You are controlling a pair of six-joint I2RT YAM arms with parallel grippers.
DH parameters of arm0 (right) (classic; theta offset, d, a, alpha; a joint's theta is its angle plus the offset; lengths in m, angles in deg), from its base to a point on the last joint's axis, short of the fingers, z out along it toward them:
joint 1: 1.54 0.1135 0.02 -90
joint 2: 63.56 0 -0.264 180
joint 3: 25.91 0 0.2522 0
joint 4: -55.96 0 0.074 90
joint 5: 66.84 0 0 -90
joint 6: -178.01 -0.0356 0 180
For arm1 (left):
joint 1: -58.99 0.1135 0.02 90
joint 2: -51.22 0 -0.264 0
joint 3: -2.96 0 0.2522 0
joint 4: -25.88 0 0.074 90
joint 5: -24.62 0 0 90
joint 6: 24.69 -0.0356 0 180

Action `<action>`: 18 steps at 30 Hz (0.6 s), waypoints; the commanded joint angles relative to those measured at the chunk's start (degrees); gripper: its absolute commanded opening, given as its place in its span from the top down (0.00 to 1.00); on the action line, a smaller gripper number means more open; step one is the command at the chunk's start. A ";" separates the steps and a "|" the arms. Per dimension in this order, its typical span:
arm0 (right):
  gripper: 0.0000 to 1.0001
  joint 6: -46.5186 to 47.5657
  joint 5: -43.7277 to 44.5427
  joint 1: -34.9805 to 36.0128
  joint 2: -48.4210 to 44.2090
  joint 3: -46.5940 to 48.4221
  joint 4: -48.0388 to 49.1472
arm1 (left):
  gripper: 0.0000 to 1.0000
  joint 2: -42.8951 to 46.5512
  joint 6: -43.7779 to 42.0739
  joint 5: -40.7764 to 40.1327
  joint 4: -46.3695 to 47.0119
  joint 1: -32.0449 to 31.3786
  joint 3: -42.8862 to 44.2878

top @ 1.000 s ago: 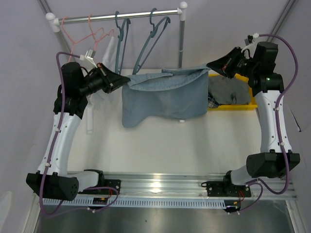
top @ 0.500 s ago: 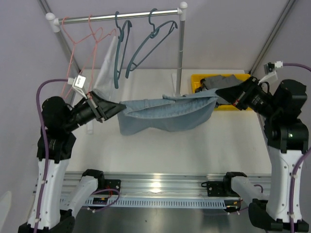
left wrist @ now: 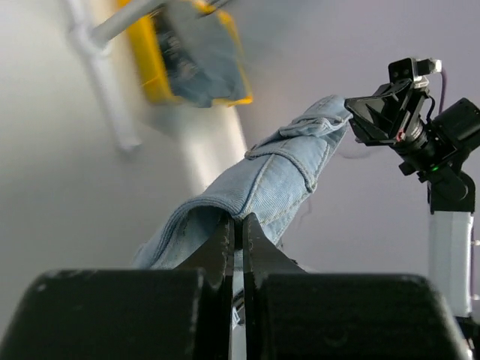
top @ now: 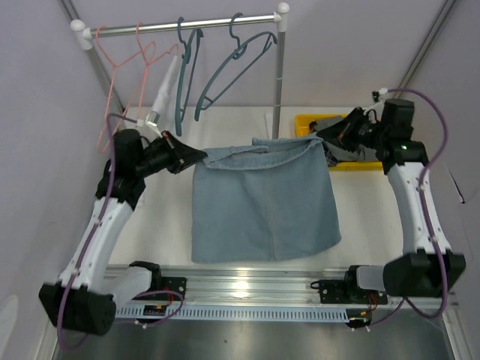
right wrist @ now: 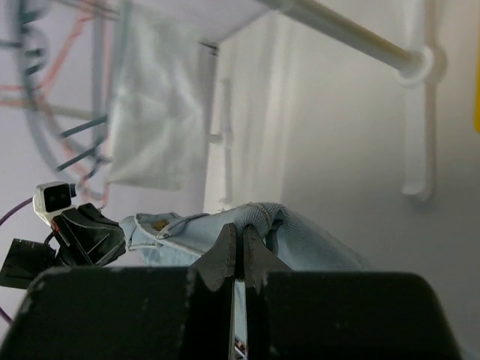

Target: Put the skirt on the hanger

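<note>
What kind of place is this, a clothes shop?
Probably a robot test booth: a clothes rail with hangers, a yellow bin of garments, and a denim skirt held between the left claw and right claw.

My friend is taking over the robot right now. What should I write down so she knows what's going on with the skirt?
Left tool: shut on one waistband corner of the skirt.
Right tool: shut on the other corner.
The skirt hangs spread between them.
Each teal hanger on the rail is bare.
Done: skirt lifted and spread.
Left: put it on a hanger.
</note>
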 commanded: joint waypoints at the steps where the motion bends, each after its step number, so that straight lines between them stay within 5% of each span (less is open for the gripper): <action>1: 1.00 0.22 3.55 -1.67 6.48 -2.28 10.40 | 1.00 -8.58 0.90 -4.56 9.26 1.09 -1.61; 7: 1.00 0.21 3.71 -0.35 14.31 3.60 10.44 | 1.00 -18.96 -1.82 -5.26 9.53 1.44 4.97; 18: 1.00 1.18 4.24 -0.43 13.18 1.95 8.57 | 1.00 -18.54 -3.32 -4.47 9.27 1.62 3.06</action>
